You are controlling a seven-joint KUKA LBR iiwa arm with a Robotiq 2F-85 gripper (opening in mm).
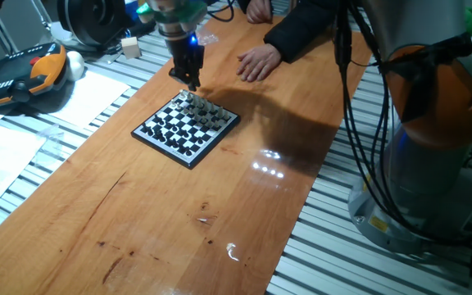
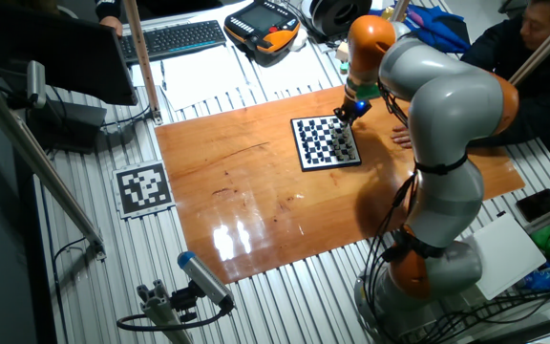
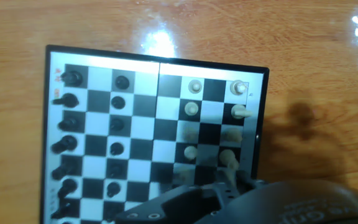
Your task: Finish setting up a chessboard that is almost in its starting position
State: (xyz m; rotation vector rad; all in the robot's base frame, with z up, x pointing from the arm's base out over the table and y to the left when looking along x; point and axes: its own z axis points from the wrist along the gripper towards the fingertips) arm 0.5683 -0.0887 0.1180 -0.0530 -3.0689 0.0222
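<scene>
One fixed view: gripper (image 1: 192,79) hangs over the far corner of the chessboard (image 1: 187,125), mid-table. Other fixed view: same spot, jaw state unreadable. Hand view: fingers blurred; you risk toppling crowded white pieces (image 3: 192,108) if you descend off-centre.

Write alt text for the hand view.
A small chessboard seen from above on a wooden table, black pieces along the left, white pieces on the right. The dark, blurred tool fills the bottom edge.
</scene>
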